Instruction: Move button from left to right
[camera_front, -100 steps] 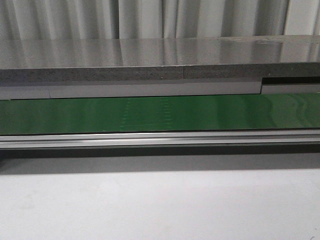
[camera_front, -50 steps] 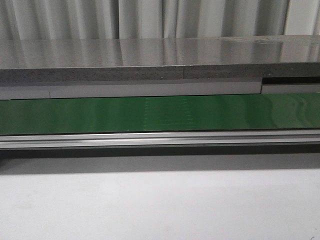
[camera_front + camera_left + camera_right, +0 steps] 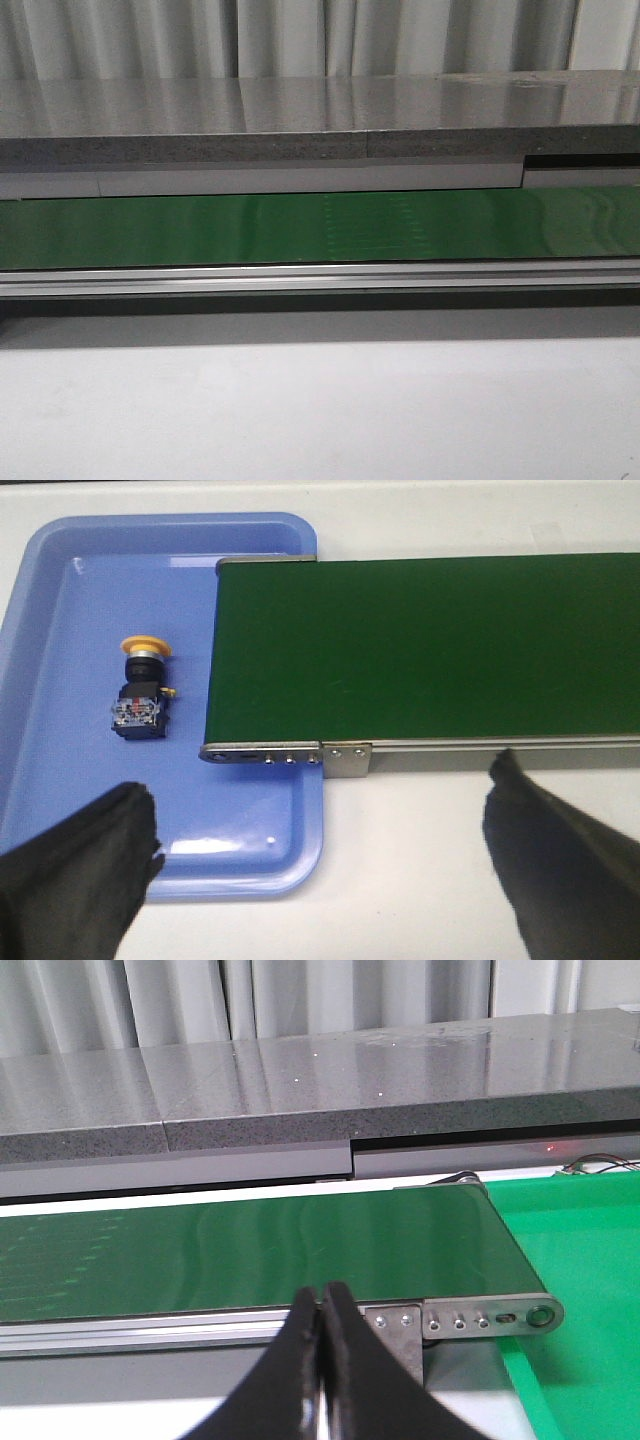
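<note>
The button (image 3: pixel 142 690), a yellow-orange mushroom cap on a black boxy body, lies on its side in a blue tray (image 3: pixel 60 610) in the left wrist view. My left gripper (image 3: pixel 320 810) is wide open and empty, above the tray's near corner and the table, short of the button. My right gripper (image 3: pixel 322 1305) is shut with nothing between the fingers, in front of the end of the green conveyor belt (image 3: pixel 250 1250). Neither gripper nor the button shows in the front view.
The green conveyor belt (image 3: pixel 320 228) with its aluminium rail (image 3: pixel 320 278) runs across the table. Its end overhangs the blue tray (image 3: pixel 265 750) in the left wrist view. A green tray (image 3: pixel 580 1260) lies past the belt's other end. A grey counter (image 3: pixel 320 120) stands behind.
A faint patterned patch on the belt has drifted to the right in the front view. My left gripper has opened and moved a little.
</note>
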Action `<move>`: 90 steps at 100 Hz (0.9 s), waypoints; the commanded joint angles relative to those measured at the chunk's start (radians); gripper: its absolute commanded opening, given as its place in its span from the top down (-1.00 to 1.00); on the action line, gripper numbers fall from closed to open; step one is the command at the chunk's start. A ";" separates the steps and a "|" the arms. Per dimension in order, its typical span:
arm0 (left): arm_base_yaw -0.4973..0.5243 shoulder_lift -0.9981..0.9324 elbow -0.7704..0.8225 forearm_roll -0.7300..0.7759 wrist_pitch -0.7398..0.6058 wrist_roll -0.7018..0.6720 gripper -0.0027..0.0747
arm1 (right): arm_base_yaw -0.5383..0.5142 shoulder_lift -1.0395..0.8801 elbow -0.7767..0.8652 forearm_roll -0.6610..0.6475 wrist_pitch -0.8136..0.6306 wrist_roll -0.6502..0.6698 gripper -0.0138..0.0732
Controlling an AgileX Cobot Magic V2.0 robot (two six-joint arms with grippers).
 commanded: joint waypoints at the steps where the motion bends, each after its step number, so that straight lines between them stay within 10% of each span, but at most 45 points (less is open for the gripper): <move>1: 0.003 -0.001 -0.035 0.001 -0.081 -0.002 -0.85 | -0.007 -0.021 -0.016 0.000 -0.089 -0.002 0.84; 90: 0.278 0.568 -0.394 0.017 -0.133 0.021 -0.66 | -0.007 -0.021 -0.016 0.000 -0.089 -0.002 0.84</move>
